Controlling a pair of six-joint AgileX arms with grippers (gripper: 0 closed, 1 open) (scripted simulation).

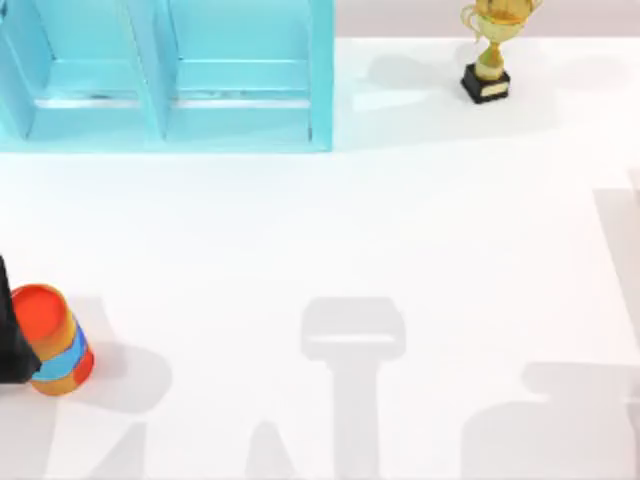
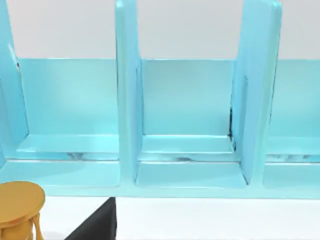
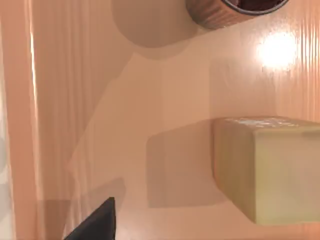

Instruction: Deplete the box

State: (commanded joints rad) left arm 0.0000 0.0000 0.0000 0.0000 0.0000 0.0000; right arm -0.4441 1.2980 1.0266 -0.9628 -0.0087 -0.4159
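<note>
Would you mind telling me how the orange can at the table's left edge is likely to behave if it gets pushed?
The orange can looks round-sided and stands upright, so a nudge would probably slide it, or tip it if pushed high. Its smooth painted wall may be slippery to pinch.

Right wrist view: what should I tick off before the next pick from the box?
1. Box emptied: not ok; a pale block and a brown cylinder lie inside.
2. Block apart from cylinder: ok.
3. Right gripper over the box interior: ok.
4. Right gripper on the block: not ok; they are apart.
5. Trophy upright at the table's far right: ok.
6. Drop-off spot for the block: cannot tell.
</note>
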